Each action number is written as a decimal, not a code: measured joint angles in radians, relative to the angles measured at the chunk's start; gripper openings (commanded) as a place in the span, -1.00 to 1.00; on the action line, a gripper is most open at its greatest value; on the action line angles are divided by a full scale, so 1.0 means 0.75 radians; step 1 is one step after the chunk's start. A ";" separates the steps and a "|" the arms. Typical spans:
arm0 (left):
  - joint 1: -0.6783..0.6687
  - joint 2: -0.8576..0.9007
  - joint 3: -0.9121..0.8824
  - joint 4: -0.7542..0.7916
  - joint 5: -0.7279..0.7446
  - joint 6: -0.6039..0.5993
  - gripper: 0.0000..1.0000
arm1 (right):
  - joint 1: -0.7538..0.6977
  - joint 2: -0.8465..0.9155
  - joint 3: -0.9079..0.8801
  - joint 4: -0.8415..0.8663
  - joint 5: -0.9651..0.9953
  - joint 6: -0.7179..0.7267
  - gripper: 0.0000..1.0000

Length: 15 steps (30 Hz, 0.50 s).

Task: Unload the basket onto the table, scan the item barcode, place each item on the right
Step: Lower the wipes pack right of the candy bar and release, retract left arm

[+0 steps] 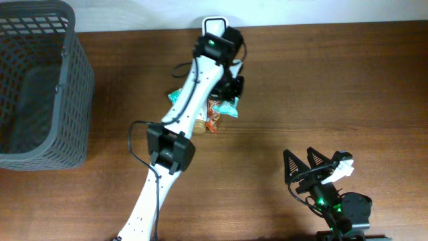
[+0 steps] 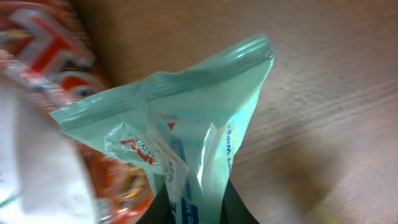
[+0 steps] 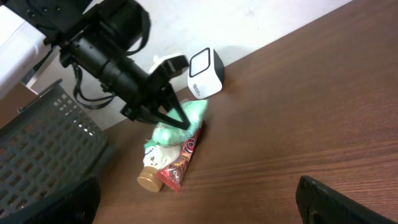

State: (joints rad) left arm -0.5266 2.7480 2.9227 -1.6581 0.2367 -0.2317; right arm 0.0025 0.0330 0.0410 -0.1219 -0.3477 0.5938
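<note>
From overhead, the left arm (image 1: pixel 190 94) reaches across the worktop (image 1: pixel 321 80) to a small heap of goods. The left jaws are closed to a narrow gap on a teal wipes packet (image 1: pixel 227 109), beside an orange snack packet (image 1: pixel 212 122). The white barcode scanner (image 1: pixel 215 25) stands just beyond that wrist at the far edge. The right jaws stand wide and empty, well apart at the near side, so the left arm is much the nearer. The left wrist view shows the wipes packet (image 2: pixel 205 143) pinched by one short end, its long axis running away from the jaws to the sealed far end, with the orange snack packet (image 2: pixel 50 56) close on one side. No barcode shows there. From the right wrist, the wipes packet (image 3: pixel 186 118) hangs in the left jaws just beside and below the barcode scanner (image 3: pixel 205 71). Whether it is clear of the snack packet (image 3: pixel 183 158) and the brown-capped bottle (image 3: pixel 149 177) I cannot tell. The move probably turns on swinging the packet's printed face toward the scanner window.
</note>
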 measured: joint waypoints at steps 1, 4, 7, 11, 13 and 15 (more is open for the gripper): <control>-0.025 0.002 0.000 0.023 0.004 -0.001 -0.84 | 0.000 0.000 0.000 0.000 0.000 0.000 0.97; -0.057 0.002 0.000 0.052 0.004 -0.006 0.61 | 0.000 0.000 0.000 0.000 0.000 0.001 0.97; -0.056 0.002 0.000 0.054 0.000 -0.014 0.80 | 0.000 0.000 0.000 0.000 0.000 0.001 0.98; -0.024 0.002 0.064 0.055 0.007 -0.016 0.83 | 0.000 0.000 0.000 0.000 0.000 0.001 0.97; 0.043 -0.019 0.150 0.057 0.014 -0.015 0.99 | 0.000 0.000 0.000 0.000 0.000 0.001 0.97; 0.176 -0.125 0.208 0.055 0.014 -0.019 0.98 | 0.000 0.000 0.000 0.000 0.000 0.000 0.97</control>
State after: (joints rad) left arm -0.3946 2.6545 3.0787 -1.6165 0.2474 -0.2459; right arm 0.0025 0.0330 0.0410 -0.1219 -0.3477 0.5938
